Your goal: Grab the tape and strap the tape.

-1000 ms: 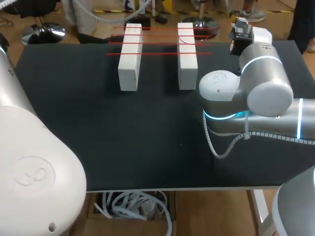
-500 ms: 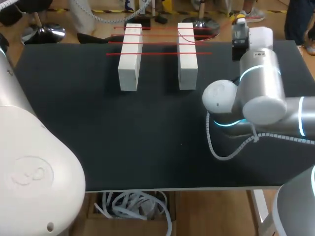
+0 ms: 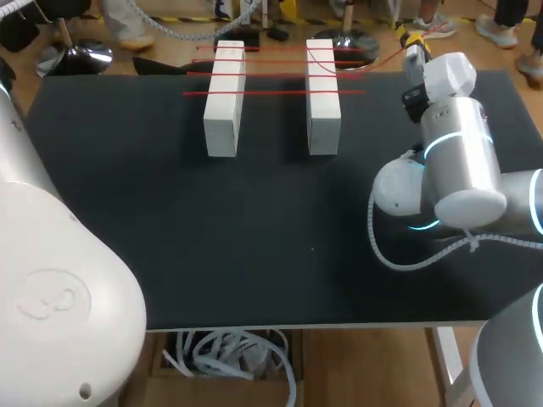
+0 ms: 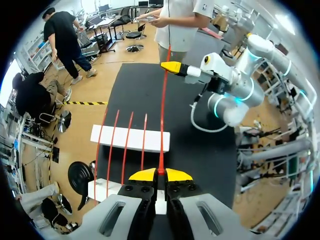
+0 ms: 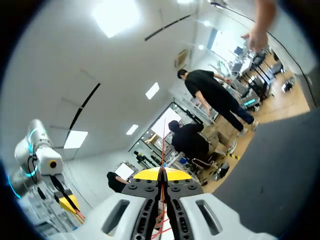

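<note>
Okay, my right arm had swung out toward the table's right edge over that last second, elbow sliding away from the white blocks and the wrist tipping up and back. That carried the right gripper further toward the far right corner of the black table. Its yellow tips were pinched fully together on a thin strand of red tape, and the right wrist view showed that strand running straight out from between them. At the other end, my left gripper was closed tight on the same strand, tips meeting with the tape clamped between them; it didn't show in the head view. From the left wrist view, the strand ran in a straight line from my left fingertips, over the blocks, up to the right gripper well beyond. Four strands already lay side by side across both blocks, and they hadn't shifted. So I read this pull-back as taking up slack: the new strand still sagged between the two grippers and was not yet laid down beside the others. Next, I judged, would be lowering both ends evenly so it landed parallel and clear of its neighbours.
</note>
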You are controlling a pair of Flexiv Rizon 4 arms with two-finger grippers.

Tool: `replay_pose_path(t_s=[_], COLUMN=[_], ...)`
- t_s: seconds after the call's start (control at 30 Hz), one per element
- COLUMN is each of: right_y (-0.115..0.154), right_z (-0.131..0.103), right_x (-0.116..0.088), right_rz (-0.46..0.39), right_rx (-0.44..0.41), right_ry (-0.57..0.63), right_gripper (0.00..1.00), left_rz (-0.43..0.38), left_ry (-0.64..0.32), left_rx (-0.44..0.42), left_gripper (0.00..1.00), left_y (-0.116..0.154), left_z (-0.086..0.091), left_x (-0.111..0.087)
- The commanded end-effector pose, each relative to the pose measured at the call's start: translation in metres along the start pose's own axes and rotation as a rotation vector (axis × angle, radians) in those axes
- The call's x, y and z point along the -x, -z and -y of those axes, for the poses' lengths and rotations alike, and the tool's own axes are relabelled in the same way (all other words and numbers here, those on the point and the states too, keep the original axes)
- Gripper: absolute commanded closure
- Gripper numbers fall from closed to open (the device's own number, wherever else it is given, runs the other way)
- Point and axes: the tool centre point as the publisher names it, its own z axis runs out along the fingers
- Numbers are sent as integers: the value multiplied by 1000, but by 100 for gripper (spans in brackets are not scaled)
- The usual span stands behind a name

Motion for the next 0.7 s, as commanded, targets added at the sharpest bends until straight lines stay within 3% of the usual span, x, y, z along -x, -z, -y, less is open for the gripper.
replay_pose_path(t_s=[0.03, 0.3, 0.47, 0.53, 0.6, 0.7], right_y=[-5, -4, -6, -6, -2, 2], right_z=[-13, -23, -25, -24, -19, -12], right_x=[13, 23, 27, 23, 18, 11], right_rz=[-47, -100, -99, -52, 103, 166], right_rx=[24, 65, 92, 113, 108, 98], right_ry=[105, 202, 202, 140, -41, -123], right_gripper=[100, 100, 100, 100, 100, 100], left_rz=[0, 0, 0, 0, 0, 0], left_ry=[1, 1, 1, 1, 1, 1], left_rx=[3, 3, 3, 3, 3, 3], left_gripper=[100, 100, 100, 100, 100, 100], left_y=[0, 0, 0, 0, 0, 0], left_z=[0, 0, 0, 0, 0, 0], left_x=[-1, -1, -1, -1, -1, -1])
